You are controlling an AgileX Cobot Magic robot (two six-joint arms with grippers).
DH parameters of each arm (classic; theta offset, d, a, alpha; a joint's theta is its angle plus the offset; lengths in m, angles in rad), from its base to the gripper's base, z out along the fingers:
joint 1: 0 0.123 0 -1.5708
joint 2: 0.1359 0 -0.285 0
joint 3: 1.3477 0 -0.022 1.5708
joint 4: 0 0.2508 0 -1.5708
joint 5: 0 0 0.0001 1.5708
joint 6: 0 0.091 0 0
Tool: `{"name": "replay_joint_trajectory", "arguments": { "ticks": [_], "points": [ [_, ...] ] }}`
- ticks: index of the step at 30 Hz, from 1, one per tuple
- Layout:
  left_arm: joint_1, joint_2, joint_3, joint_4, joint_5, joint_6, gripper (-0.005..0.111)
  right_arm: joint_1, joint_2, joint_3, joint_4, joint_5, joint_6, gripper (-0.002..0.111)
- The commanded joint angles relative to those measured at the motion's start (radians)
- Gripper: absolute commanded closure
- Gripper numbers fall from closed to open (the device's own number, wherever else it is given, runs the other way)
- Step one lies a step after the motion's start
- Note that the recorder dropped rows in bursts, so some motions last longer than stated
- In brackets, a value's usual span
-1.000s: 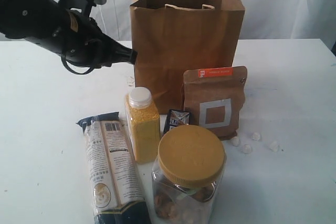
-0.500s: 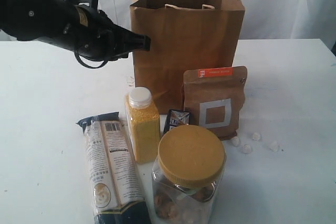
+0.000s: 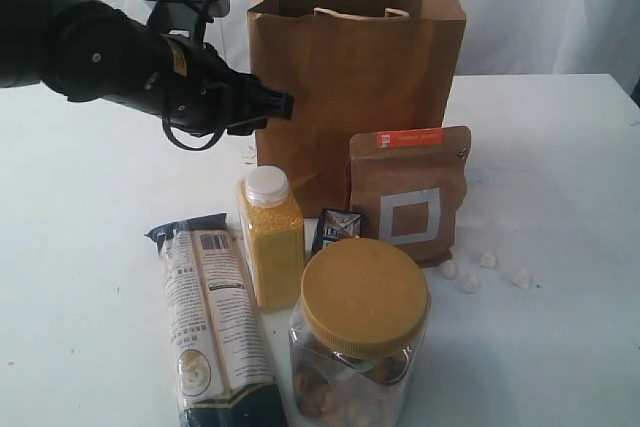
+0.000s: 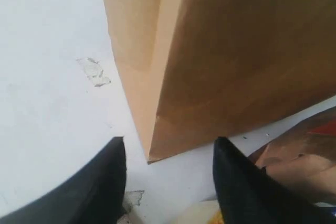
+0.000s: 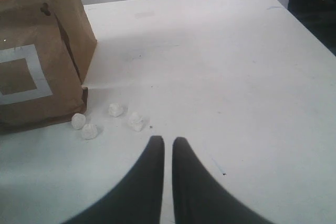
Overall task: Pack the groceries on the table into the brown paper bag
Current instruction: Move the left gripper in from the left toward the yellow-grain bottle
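Standing upright at the back of the tabletop (image 3: 560, 197), the brown paper bag (image 3: 355, 77) has its mouth open; its inside is hidden. Before it sit the brown pouch (image 3: 409, 192), the yellow-grain bottle (image 3: 271, 237), a half-hidden small dark pack (image 3: 333, 227), the yellow-lidded jar (image 3: 360, 332) and the long packet (image 3: 210, 317), none of them bagged, so packing looks barely begun. The left pincer (image 4: 169, 141) hangs empty, jaws apart, by the bag's corner. The right pincer (image 5: 168, 142), jaws together and empty, hovers near white crumbs (image 5: 110, 116) beside the pouch.
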Motion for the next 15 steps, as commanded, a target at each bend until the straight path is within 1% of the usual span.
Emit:
{"name": "replay_joint_trajectory", "arguments": {
  "ticks": [1,4,6,7,9,10,11,13,15],
  "points": [
    [-0.003,-0.006,-0.003,0.006,-0.004,0.024,0.052,-0.001,-0.004,0.002,0.001,0.002,-0.005,0.102],
    [-0.003,-0.004,-0.003,0.068,-0.036,0.028,0.051,-0.001,-0.004,0.002,0.001,0.002,-0.005,0.102],
    [-0.003,-0.004,-0.003,0.114,-0.041,0.046,0.045,-0.001,-0.004,0.002,0.001,0.002,-0.005,0.102],
    [-0.003,-0.004,-0.003,0.116,-0.041,0.046,0.04,-0.001,-0.004,0.002,0.001,0.002,-0.005,0.102],
    [-0.003,-0.004,-0.003,0.105,-0.027,0.02,0.018,-0.001,-0.004,0.002,0.001,0.002,-0.005,0.102],
    [-0.003,-0.004,-0.003,0.085,-0.018,-0.007,0.004,-0.001,-0.004,0.002,0.001,0.002,-0.005,0.102],
    [-0.003,-0.004,-0.003,0.045,-0.016,-0.049,0.002,-0.001,-0.004,0.002,0.001,0.002,-0.005,0.102],
    [-0.003,-0.004,-0.003,-0.044,0.005,-0.117,0.002,-0.001,-0.004,0.002,0.001,0.002,-0.005,0.102],
    [-0.003,-0.006,-0.003,-0.132,0.026,-0.14,0.002,-0.001,-0.004,0.002,0.001,0.002,-0.005,0.102]
  ]
}}
